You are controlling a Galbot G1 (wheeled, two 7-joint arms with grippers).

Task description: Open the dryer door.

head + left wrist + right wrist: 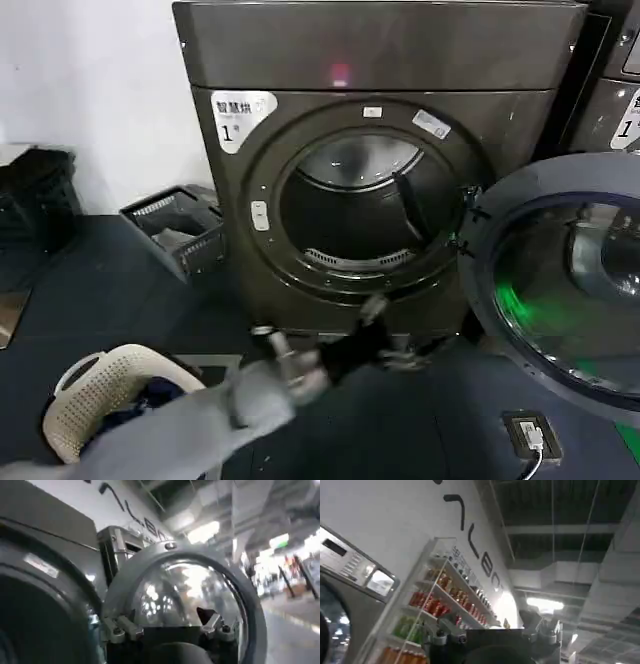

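My left gripper (385, 335) hangs low before the dryer (370, 170), blurred; I cannot tell whether its fingers are spread or together.

The dryer faces me with its drum mouth uncovered. The dryer door (565, 285) stands swung wide on the machine's right side, hinged there, inner face turned toward me, its far edge cut off. From the left wrist, the door (190, 595) rises just beyond the fingers (117, 628).
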